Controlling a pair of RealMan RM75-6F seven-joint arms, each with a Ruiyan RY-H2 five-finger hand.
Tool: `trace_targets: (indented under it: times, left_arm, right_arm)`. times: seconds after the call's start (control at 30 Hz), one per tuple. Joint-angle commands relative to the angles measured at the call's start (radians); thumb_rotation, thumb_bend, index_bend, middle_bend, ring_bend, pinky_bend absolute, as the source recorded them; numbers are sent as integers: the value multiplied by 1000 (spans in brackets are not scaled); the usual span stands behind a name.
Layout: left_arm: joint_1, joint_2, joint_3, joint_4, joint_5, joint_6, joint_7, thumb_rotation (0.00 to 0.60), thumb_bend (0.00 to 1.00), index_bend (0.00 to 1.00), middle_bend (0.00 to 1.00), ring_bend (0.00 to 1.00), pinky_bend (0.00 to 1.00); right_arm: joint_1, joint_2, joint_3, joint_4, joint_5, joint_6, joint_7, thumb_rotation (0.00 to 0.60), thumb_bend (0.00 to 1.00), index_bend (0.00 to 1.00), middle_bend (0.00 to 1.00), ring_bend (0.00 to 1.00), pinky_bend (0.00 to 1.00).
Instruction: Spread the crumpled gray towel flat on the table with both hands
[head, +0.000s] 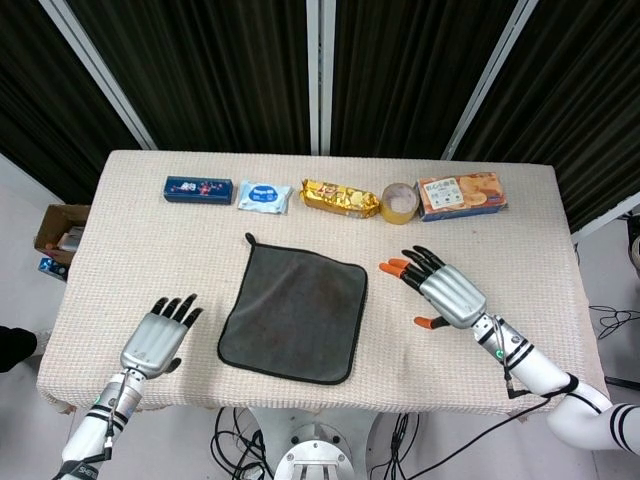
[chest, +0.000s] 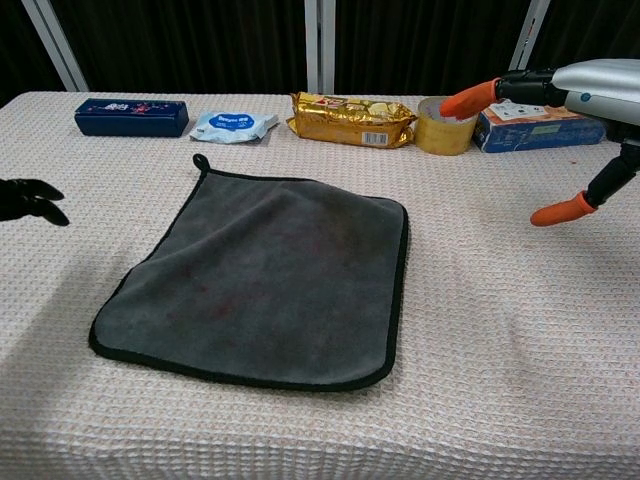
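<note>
The gray towel (head: 293, 308) (chest: 262, 278) lies flat on the table, fully unfolded, its black hem showing all round and a small loop at its far left corner. My left hand (head: 156, 338) hovers open to the left of the towel, apart from it; in the chest view only its fingertips (chest: 28, 197) show at the left edge. My right hand (head: 443, 293) (chest: 560, 110) is open to the right of the towel, fingers spread, holding nothing.
Along the table's far side stand a blue box (head: 198, 189), a white wipes pack (head: 264, 195), a golden snack bag (head: 340, 198), a tape roll (head: 399, 203) and an orange biscuit box (head: 461, 195). A cardboard box (head: 60, 233) sits on the floor at left.
</note>
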Motion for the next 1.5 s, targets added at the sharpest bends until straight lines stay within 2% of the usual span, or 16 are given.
trace_targets:
  times: [0.03, 0.13, 0.27, 0.37, 0.47, 0.57, 0.67, 0.8, 1.07, 1.3, 1.5]
  left_arm:
    - [-8, -41, -18, 42, 22, 19, -40, 600, 174, 153, 27, 111, 150]
    - [-5, -69, -17, 117, 120, 33, -131, 600, 174, 187, 33, 111, 150]
    - [-9, -105, 9, 213, 231, 16, -243, 600, 174, 263, 43, 112, 150]
    - [-12, -140, 10, 266, 269, 17, -269, 600, 174, 284, 46, 112, 150]
    - [-19, -165, -7, 292, 278, 17, -304, 600, 201, 284, 46, 112, 150]
    - [-39, -189, -41, 337, 277, 9, -344, 600, 298, 284, 46, 112, 150]
    - [-63, -200, -75, 365, 245, -21, -361, 600, 357, 284, 46, 112, 150]
    - [-81, -201, -92, 368, 218, -45, -359, 600, 370, 283, 46, 111, 150]
    - [-71, -202, -73, 373, 208, -39, -354, 600, 376, 281, 46, 111, 150]
    - [-61, -189, -68, 373, 215, -19, -367, 600, 376, 281, 46, 112, 150]
    - [-97, -181, -118, 388, 193, -45, -407, 600, 374, 281, 46, 111, 149]
  right_arm:
    - [10, -12, 8, 6, 8, -27, -6, 600, 106, 146, 137, 0, 0]
    - [22, -25, 15, 7, 16, -59, -16, 600, 118, 168, 145, 0, 0]
    - [40, -55, 47, 28, 58, -104, -27, 600, 184, 225, 150, 0, 0]
    - [71, -90, 76, 50, 107, -173, -37, 600, 225, 248, 170, 0, 0]
    - [109, -142, 104, 80, 146, -242, -49, 600, 332, 250, 217, 0, 0]
    - [141, -193, 124, 110, 170, -290, -56, 600, 408, 251, 236, 0, 0]
    - [165, -237, 131, 139, 179, -324, -71, 600, 424, 251, 237, 0, 0]
    - [184, -290, 134, 179, 197, -359, -86, 600, 445, 253, 240, 0, 0]
    - [194, -361, 107, 269, 191, -395, -44, 600, 483, 253, 247, 0, 0]
    - [183, -363, 105, 315, 213, -398, -73, 600, 492, 253, 255, 0, 0]
    - [147, -286, 100, 207, 147, -273, -25, 600, 475, 250, 250, 0, 0]
